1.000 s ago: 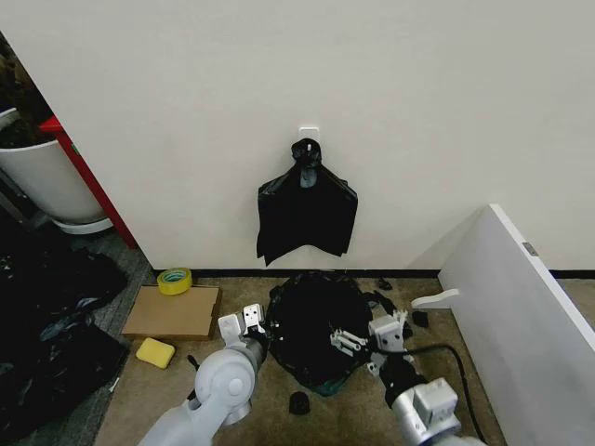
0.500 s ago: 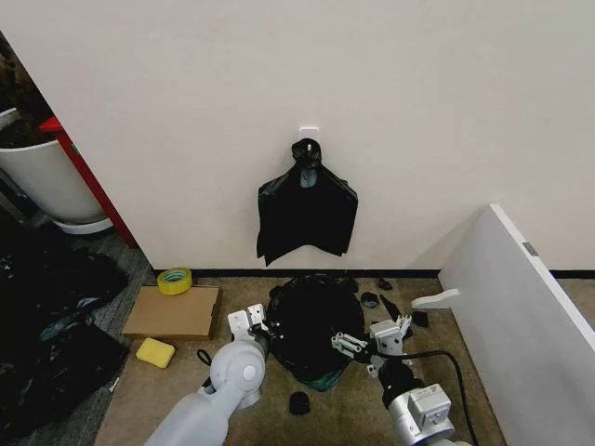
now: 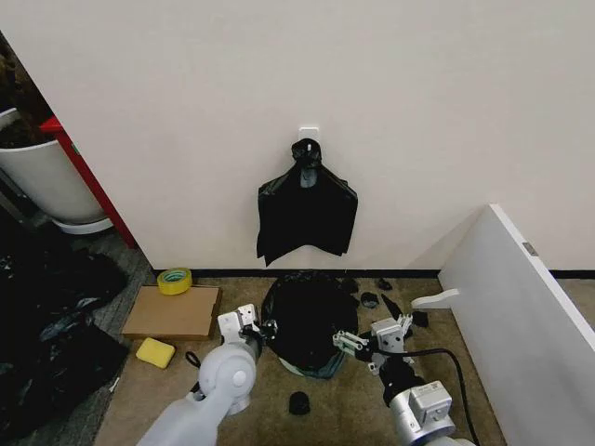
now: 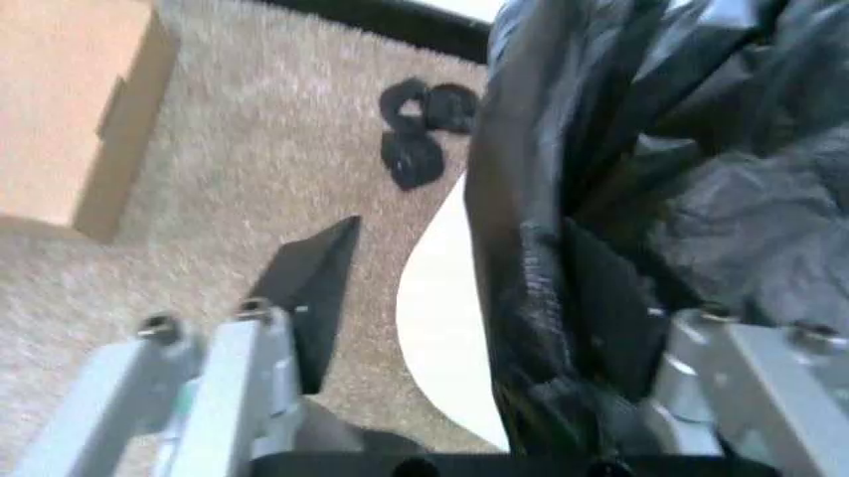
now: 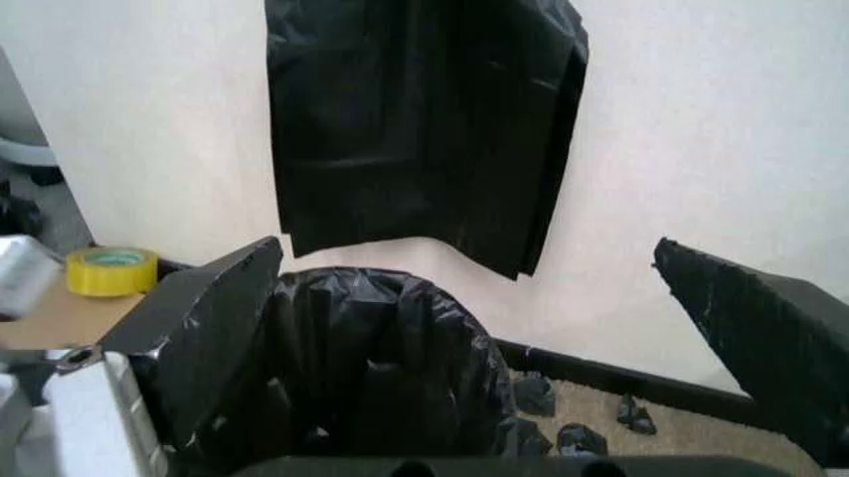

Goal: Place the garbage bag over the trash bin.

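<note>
1. Bag status: the garbage bag (image 3: 307, 316) is seen draped over the trash bin (image 3: 314, 369), with the bin's mouth covered in black plastic; a strip of the bin's pale lower wall is exposed below the bag's hem, on the side facing the robot.
2. Bin location: the trash bin is stood on the carpet (image 3: 353, 409), close to the wall (image 3: 418, 111) and directly below the flat black bundle (image 3: 306, 211) hung on that wall.
3. Left gripper (image 3: 257, 327): it is placed at the bin's left side, at rim level. In the left wrist view the jaws are seen spread apart, with a fold of the bag (image 4: 558, 268) and the bin's cream wall (image 4: 444, 308) between them; one finger (image 4: 316, 288) is clear of the plastic.
4. Right gripper (image 3: 358, 341): it is placed at the bin's right front. In the right wrist view the jaws are seen wide open, nothing gripped, with the bagged bin (image 5: 372, 368) ahead of them.
5. Other items near the bin: a yellow tape roll (image 3: 174, 280) on a cardboard sheet (image 3: 173, 312) and a yellow sponge (image 3: 154, 352) to the bin's left; black scraps (image 3: 372, 299) on the carpet to its right.
</note>
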You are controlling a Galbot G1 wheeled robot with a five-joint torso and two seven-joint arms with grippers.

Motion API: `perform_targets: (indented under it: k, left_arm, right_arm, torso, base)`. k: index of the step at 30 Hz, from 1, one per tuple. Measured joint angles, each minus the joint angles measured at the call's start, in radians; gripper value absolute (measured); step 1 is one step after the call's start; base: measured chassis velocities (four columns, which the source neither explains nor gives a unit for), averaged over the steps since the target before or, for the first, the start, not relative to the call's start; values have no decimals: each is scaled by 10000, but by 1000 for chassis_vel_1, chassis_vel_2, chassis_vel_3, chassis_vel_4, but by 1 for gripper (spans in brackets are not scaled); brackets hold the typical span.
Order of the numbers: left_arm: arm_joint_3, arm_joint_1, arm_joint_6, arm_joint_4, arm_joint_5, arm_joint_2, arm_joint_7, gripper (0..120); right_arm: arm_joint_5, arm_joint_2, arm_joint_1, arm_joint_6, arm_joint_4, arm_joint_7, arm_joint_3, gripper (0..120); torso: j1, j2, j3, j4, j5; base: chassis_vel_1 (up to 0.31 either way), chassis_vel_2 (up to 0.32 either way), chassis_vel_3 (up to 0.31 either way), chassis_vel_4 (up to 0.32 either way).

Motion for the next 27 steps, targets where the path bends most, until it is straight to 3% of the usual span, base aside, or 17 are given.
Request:
perform_targets:
  k: [3, 6, 7, 10, 12, 13, 16, 18, 19, 20, 24, 27]
  left_arm:
    - [-253, 424, 3, -685, 635, 352, 546, 79]
    - [-410, 909, -1048, -1107, 1956, 599, 1714, 92]
    - [-410, 909, -1048, -1107, 1956, 599, 1714, 92]
    - [-490, 1525, -2517, -1287, 3579, 580, 2703, 99]
    - [-552, 2088, -3923, -1274, 4874, 471, 3363, 100]
    - [-552, 2088, -3923, -1274, 4874, 471, 3363, 100]
    - [-904, 3253, -6087, -1212, 6430, -29, 4092, 100]
    - [-1264, 3869, -6986, -1247, 6872, -274, 4364, 100]
    - [-1942, 4984, -8385, -1464, 7556, -601, 4906, 100]
    - [-2327, 5455, -8996, -1573, 8012, -760, 5070, 100]
    - [-3066, 6660, -10194, -1859, 8939, -1110, 5180, 100]
    - [-3194, 7058, -10556, -1890, 9347, -1257, 5160, 100]
  right_arm:
    - [67, 97, -107, 117, -1, 13, -14, 100]
    - [72, 290, -190, 276, -1, -7, -12, 100]
    - [72, 290, -190, 276, -1, -7, -12, 100]
    - [16, 592, -323, 739, -100, 82, 160, 100]
    - [-8, 981, -570, 1586, -305, 159, 517, 100]
    - [-8, 981, -570, 1586, -305, 159, 517, 100]
    - [33, 1711, -1056, 3290, -828, -2, 1450, 100]
    - [360, 1958, -1314, 3917, -998, -265, 1892, 100]
    - [1028, 2373, -1873, 4902, -1242, -1067, 2611, 100]
    - [1077, 2645, -2155, 5407, -1372, -1445, 2922, 100]
    - [315, 3254, -2832, 6718, -1684, -1914, 3489, 100]
    - [-180, 3424, -2991, 7302, -1778, -2087, 3636, 100]
  torso:
    - [0, 0, 0, 0, 1]
    - [0, 0, 0, -1, 1]
    - [0, 0, 0, -1, 1]
    - [0, 0, 0, 0, 1]
    - [0, 1, 0, 2, 0]
    - [0, 1, 0, 2, 0]
    - [0, 0, 0, -3, -3]
    - [0, 0, 0, -1, 2]
    - [-1, 0, 0, 1, -1]
    - [-1, 0, -1, 1, 2]
    - [-1, 0, -1, 0, 2]
    - [-1, 0, -1, -1, 3]
  base:
    - [0, 0, 0, 0]
    - [0, 0, 0, 0]
    - [0, 0, 0, 0]
    - [0, 0, 0, 0]
    - [0, 0, 0, 0]
    - [0, 0, 0, 0]
    - [0, 0, 0, 0]
    - [0, 0, 0, 0]
    - [0, 0, 0, 0]
    - [0, 0, 0, 0]
    - [0, 0, 0, 0]
    - [0, 0, 0, 0]
